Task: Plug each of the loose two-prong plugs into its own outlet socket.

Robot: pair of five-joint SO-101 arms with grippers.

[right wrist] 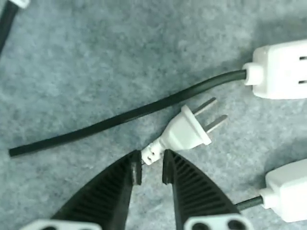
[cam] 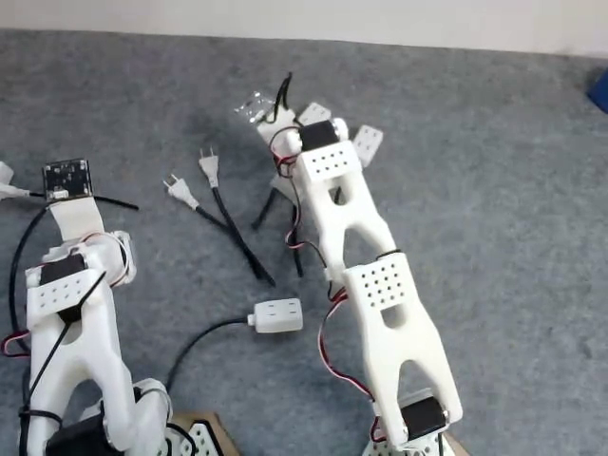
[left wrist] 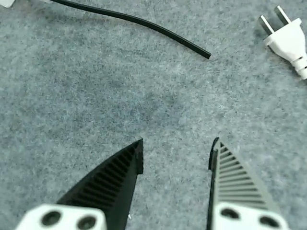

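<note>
My right gripper (right wrist: 151, 165) is far out over the grey carpet (cam: 475, 190); fingers nearly together, nipping the cord-end neck of a white two-prong plug (right wrist: 188, 130); its prongs face roughly twd a white outlet socket (right wrist: 283, 69) w/ a black cable (right wrist: 120, 117); plug & socket apart; a second socket (right wrist: 288, 191) lies near. My left gripper (left wrist: 175, 148) hangs over bare carpet; fingers well apart, holding nothing; a loose white plug (left wrist: 287, 40) lies off to one side. From above, a third socket (cam: 276, 315) lies btw my two arms, nearer the bases.
</note>
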